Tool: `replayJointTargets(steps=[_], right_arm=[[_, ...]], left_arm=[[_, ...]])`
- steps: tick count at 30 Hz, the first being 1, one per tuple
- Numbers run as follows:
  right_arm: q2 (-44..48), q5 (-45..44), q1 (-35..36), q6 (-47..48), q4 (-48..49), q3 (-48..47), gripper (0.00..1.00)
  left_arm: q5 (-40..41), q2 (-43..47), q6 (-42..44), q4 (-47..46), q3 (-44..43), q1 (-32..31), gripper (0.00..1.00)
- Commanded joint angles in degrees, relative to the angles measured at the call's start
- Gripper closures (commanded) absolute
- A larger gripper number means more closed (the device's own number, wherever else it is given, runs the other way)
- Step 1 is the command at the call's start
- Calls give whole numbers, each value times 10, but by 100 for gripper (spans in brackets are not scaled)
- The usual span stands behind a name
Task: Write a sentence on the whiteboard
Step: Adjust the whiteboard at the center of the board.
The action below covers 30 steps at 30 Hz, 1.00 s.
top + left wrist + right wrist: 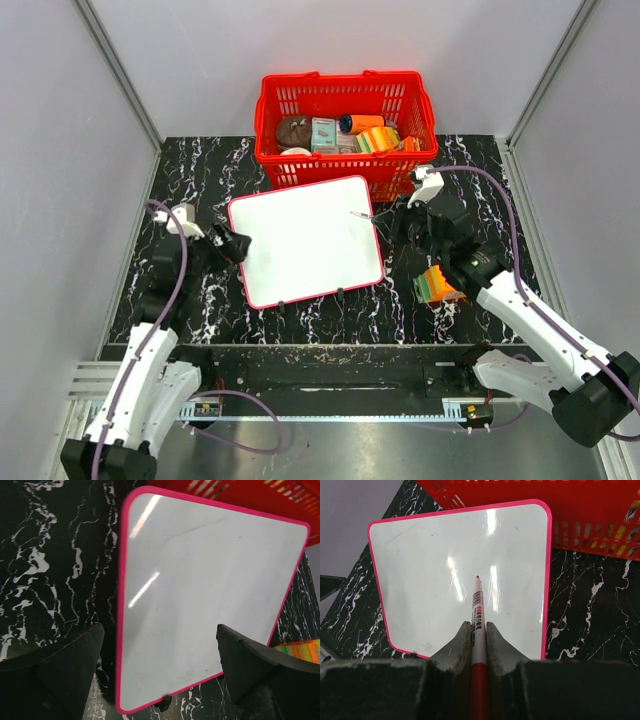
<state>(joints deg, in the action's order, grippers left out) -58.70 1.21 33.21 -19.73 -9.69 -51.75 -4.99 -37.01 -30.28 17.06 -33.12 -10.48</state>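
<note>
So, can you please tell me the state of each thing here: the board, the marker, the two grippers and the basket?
Whiteboard: lying flat, blank, no writing yet.
Marker: uncapped, tip over the whiteboard; contact unclear.
Right gripper: shut on the marker.
Left gripper: open, empty, at the whiteboard's left edge.
Basket: upright, holding several items.

You're in a robotics lab test cell, not a lived-in room. Plain pale wall panels (60, 200) in aluminium frame posts (117, 70) box in a black marbled table (200, 170). A left arm (140, 380) and right arm (540, 330) stand bolted by a slotted metal rail (330, 408), trailing purple cables (470, 171). The only furnishings are props (a whiteboard (305, 240), a red basket (345, 95) of oddments).
</note>
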Motion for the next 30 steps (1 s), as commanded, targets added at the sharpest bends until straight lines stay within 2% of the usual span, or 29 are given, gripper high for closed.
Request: replayJointTargets(steps=[1, 2, 4, 6, 7, 8, 13, 18, 25, 30], right_arm=[[3, 12, -3, 4, 21, -5, 100], [4, 12, -3, 4, 20, -5, 100], [6, 12, -3, 4, 20, -5, 100], [7, 12, -3, 5, 20, -3, 100], [6, 12, -3, 6, 21, -2, 100], [4, 12, -3, 4, 23, -2, 100], [-4, 17, -3, 5, 23, -3, 100], [-7, 16, -3, 5, 24, -2, 100], [-8, 22, -3, 3, 28, -2, 100], [-7, 18, -3, 4, 27, 0, 100]], left_arm=[[-98, -10, -21, -33, 20, 95, 1], [-133, -10, -25, -56, 34, 137, 1], [-170, -14, -40, -87, 51, 176, 1], [-257, -24, -65, -169, 87, 232, 1], [-288, -40, -108, -217, 101, 248, 1], [-333, -52, -128, -304, 113, 262, 1], [-395, -133, -139, -424, 126, 263, 1], [-411, -173, -111, -446, 114, 263, 2], [-394, -241, -109, -484, 97, 260, 3], [-411, -297, -108, -520, 84, 246, 4]])
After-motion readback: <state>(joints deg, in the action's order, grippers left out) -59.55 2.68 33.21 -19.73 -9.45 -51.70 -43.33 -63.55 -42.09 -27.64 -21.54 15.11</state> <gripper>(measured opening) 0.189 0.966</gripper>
